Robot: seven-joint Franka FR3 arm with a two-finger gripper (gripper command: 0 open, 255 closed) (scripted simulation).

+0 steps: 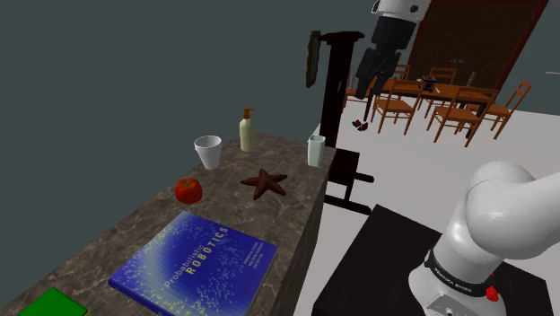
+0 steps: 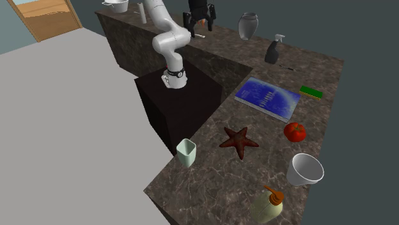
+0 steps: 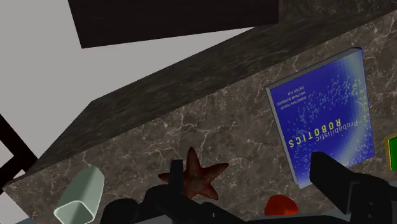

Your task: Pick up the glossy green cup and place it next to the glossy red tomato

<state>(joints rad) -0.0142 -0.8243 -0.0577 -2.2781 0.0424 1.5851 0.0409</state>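
Nothing is done yet: the pale green cup [image 2: 186, 153] stands untouched at the table [image 2: 211, 186] edge, nine o'clock from the starfish [image 2: 238, 141], the tomato [image 2: 295, 131] at three o'clock, while the gripper [image 2: 199, 24] hangs well apart, fingers [image 3: 343, 181] wide and empty.

I see my one white arm [image 1: 503, 224] with dark joints bulking large at the lower right of the shoulder view, its rounded lower links curving upward. Its far end shows at the top edge, right of centre, where the all-black gripper [image 1: 366, 83] hangs, pointing down and a little left. In the second exterior view the arm rises at upper centre-left, folds at a white elbow [image 2: 167, 42] and reaches rightward, with the hand at the top edge. In the wrist view, the two black fingers [image 3: 337, 178] come in from the bottom edge, standing well apart and clasping nothing.
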